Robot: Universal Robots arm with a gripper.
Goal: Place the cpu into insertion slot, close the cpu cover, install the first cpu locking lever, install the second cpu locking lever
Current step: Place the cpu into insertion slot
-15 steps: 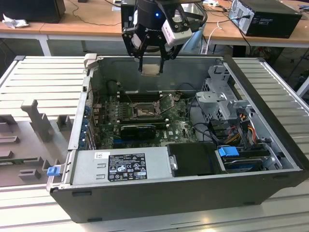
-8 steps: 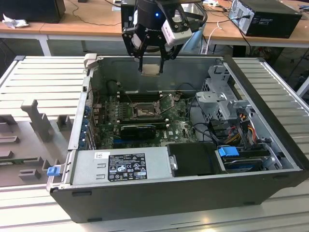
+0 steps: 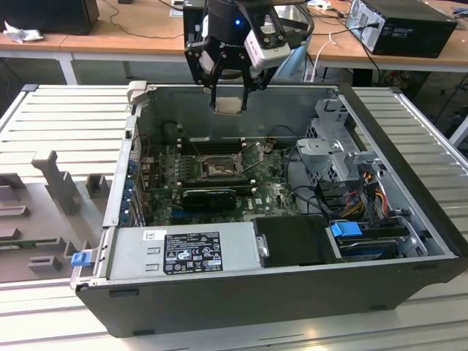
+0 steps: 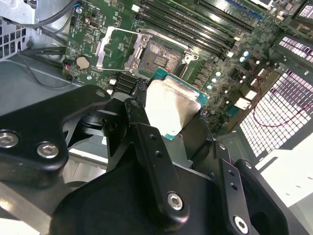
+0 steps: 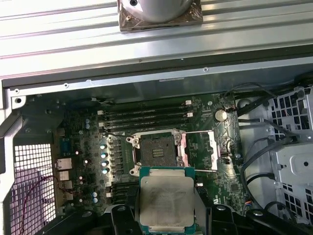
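Between the fingers (image 4: 146, 142), which are clamped on its opposite edges, the cpu (image 5: 166, 200) hangs well above the insertion slot (image 5: 156, 149). That slot lies uncovered on the green motherboard (image 5: 83, 147), its dark centre exposed. The cpu cover (image 5: 203, 149) is swung open just beside it, inside the open computer case (image 3: 292, 292).

cpu (image 5: 166, 200): silver-grey face w/ dull smudges, teal-green edge. motherboard (image 5: 83, 147): green. insertion slot (image 5: 155, 151): black, dark centre, pale metal rim. cpu cover (image 5: 213, 148): grey metal. gripper (image 3: 229, 104): black. pc case (image 3: 292, 292): dark grey, w/ blue clip (image 3: 80, 257).
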